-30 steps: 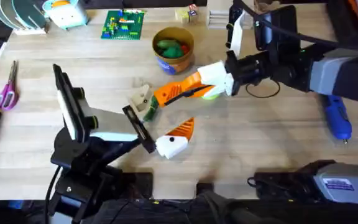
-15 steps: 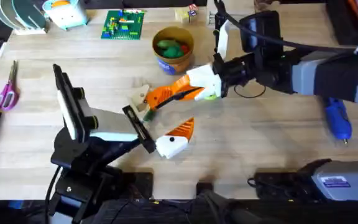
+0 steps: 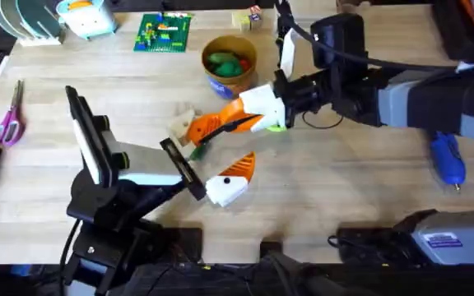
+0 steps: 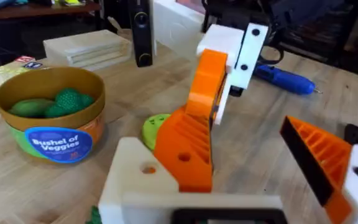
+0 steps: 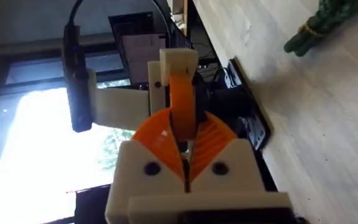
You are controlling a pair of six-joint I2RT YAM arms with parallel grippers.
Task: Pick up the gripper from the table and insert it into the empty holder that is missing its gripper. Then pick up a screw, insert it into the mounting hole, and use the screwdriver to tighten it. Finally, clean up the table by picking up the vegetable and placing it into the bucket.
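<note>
Nearest the bases, the left gripper (image 3: 239, 168) rests low over the table (image 3: 336, 193), its fingers spread apart and holding nothing. Just beyond it, the vegetable (image 3: 197, 149) lies on the wood beside the holder (image 3: 183, 129). The right gripper (image 3: 200, 127) reaches across the middle to that spot, its pads clamped together on the gripper (image 5: 182, 109). Farther back stands the bucket (image 3: 229, 62), green toys inside. The screwdriver (image 3: 447, 157) lies well apart at the right.

Tan-yellow bucket (image 3: 230, 62), blue screwdriver (image 3: 448, 158)
</note>
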